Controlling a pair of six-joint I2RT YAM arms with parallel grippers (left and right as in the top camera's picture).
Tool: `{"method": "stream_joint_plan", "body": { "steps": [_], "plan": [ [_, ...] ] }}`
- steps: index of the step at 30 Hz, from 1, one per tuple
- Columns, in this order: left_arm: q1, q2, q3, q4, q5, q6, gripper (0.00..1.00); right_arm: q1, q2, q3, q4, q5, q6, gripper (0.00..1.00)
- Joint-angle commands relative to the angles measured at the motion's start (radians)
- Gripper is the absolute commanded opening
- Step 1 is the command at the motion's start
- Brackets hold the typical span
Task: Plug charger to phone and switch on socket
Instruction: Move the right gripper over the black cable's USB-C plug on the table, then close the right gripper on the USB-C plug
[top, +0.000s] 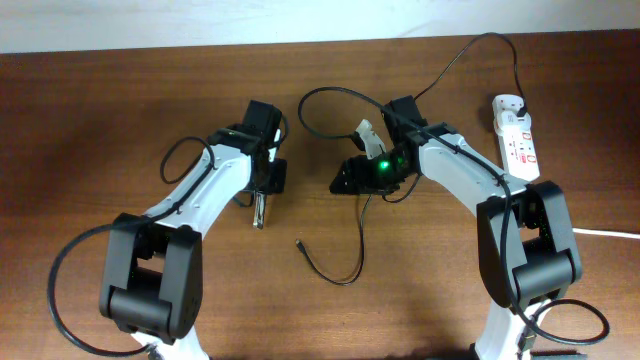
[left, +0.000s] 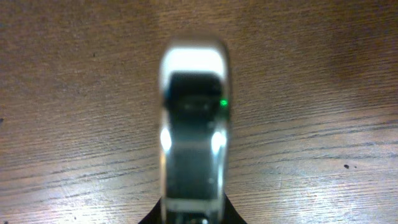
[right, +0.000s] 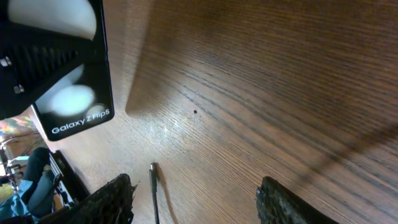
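My left gripper (top: 262, 193) is shut on the phone (top: 259, 210), holding it edge-on over the table. In the left wrist view the phone (left: 193, 124) fills the centre, blurred, with its silver frame towards the camera. My right gripper (top: 350, 180) is open and holds nothing. In the right wrist view its fingertips (right: 112, 199) stand wide apart over bare wood. The charger's connector tip (right: 153, 169) lies on the table just inside the left one. The phone's lettered face (right: 68, 74) is at upper left. The thin black charger cable (top: 355, 255) runs to its plug in the white socket (top: 520, 140).
The charger cable loops across the back of the table (top: 330, 92) and passes under my right arm. A thick white cord (top: 610, 232) leaves the frame at the right. Brown wood table (top: 90, 140) stretches left of the left arm.
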Motion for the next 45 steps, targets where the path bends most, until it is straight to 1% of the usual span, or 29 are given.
{"method": "stream_joint_plan", "body": {
  "steps": [1,3,4,10,11,12,13,15,16,17,18,19,20,21,23,24,25,27,28,31,32,34,35,37,38,40,42,45],
  "plan": [
    [0.001,-0.006,-0.04,0.009,-0.015,-0.028,0.07,0.005,-0.01,0.001,-0.001,0.01,-0.011,0.67],
    [0.001,-0.003,-0.046,0.017,-0.015,-0.028,0.07,0.005,-0.01,0.001,-0.001,0.01,-0.011,0.67],
    [0.001,-0.003,-0.046,0.018,-0.015,-0.028,0.09,0.005,-0.01,0.001,-0.001,0.01,-0.011,0.67],
    [0.001,-0.002,-0.106,0.057,-0.015,-0.028,0.11,0.005,-0.01,0.001,-0.007,0.01,-0.011,0.67],
    [0.001,-0.002,-0.107,0.06,-0.015,-0.028,0.15,0.005,-0.01,0.001,-0.007,0.01,-0.011,0.67],
    [0.001,-0.002,-0.107,0.06,-0.015,-0.028,0.16,0.005,-0.01,0.001,-0.007,0.01,-0.011,0.67],
    [0.001,-0.002,-0.107,0.059,-0.015,-0.028,0.13,0.005,-0.01,0.001,-0.007,0.01,-0.011,0.67],
    [0.0,-0.002,-0.107,0.06,-0.015,-0.028,0.13,0.005,-0.01,0.001,-0.007,0.01,-0.011,0.67],
    [0.001,-0.002,-0.107,0.06,-0.015,-0.028,0.09,0.005,-0.01,0.001,-0.007,0.01,-0.011,0.67],
    [0.001,-0.002,-0.107,0.06,-0.015,-0.028,0.09,0.005,-0.01,0.001,-0.007,0.01,-0.011,0.67],
    [0.001,-0.002,-0.107,0.059,-0.015,-0.028,0.09,0.005,-0.01,0.001,-0.007,0.01,-0.011,0.7],
    [0.001,-0.002,-0.107,0.059,-0.014,-0.028,0.05,0.005,-0.01,0.001,-0.007,0.01,-0.011,0.75],
    [0.001,-0.002,-0.106,0.059,-0.015,-0.028,0.02,0.005,-0.01,0.001,-0.013,0.01,-0.011,0.66],
    [0.006,-0.002,-0.102,0.054,-0.005,-0.028,0.0,0.005,-0.016,0.001,-0.019,0.01,-0.013,0.54],
    [0.033,-0.015,-0.078,0.039,0.1,-0.028,0.0,0.015,-0.059,0.001,-0.018,0.043,-0.027,0.53],
    [0.079,-0.04,-0.057,0.041,0.232,-0.028,0.0,0.022,-0.115,0.001,-0.038,0.066,-0.039,0.53],
    [0.101,-0.052,-0.049,0.041,0.297,-0.027,0.0,0.026,-0.137,0.001,-0.05,0.067,-0.053,0.54],
    [0.206,-0.085,-0.039,0.078,0.603,-0.027,0.0,0.06,-0.19,0.001,-0.093,0.105,-0.072,0.55],
    [0.246,-0.086,-0.039,0.096,0.702,-0.027,0.0,0.082,-0.194,0.001,-0.109,0.141,-0.073,0.56],
    [0.379,-0.083,-0.048,0.148,0.848,-0.027,0.0,0.189,-0.19,0.001,-0.141,0.24,-0.097,0.56],
    [0.42,-0.082,-0.069,0.184,0.948,-0.012,0.0,0.243,-0.19,0.001,-0.139,0.277,-0.093,0.57],
    [0.454,-0.082,-0.108,0.241,1.033,0.006,0.0,0.307,-0.19,0.001,-0.138,0.327,-0.089,0.57],
    [0.47,-0.081,-0.143,0.279,1.055,0.006,0.0,0.35,-0.19,0.001,-0.134,0.391,-0.05,0.57],
    [0.485,-0.079,-0.22,0.395,1.115,0.006,0.0,0.412,-0.187,0.001,-0.123,0.501,-0.007,0.57],
    [0.486,-0.079,-0.269,0.491,1.15,-0.014,0.0,0.449,-0.186,0.001,-0.124,0.577,0.026,0.58],
    [0.486,-0.079,-0.32,0.601,1.157,-0.083,0.0,0.494,-0.185,0.001,-0.123,0.629,0.07,0.57],
    [0.486,-0.079,-0.328,0.613,1.157,-0.104,0.0,0.539,-0.16,-0.001,-0.124,0.684,0.092,0.57],
    [0.486,-0.079,-0.328,0.614,1.148,-0.104,0.0,0.565,-0.107,-0.001,-0.124,0.69,0.118,0.57]
  ]
}}
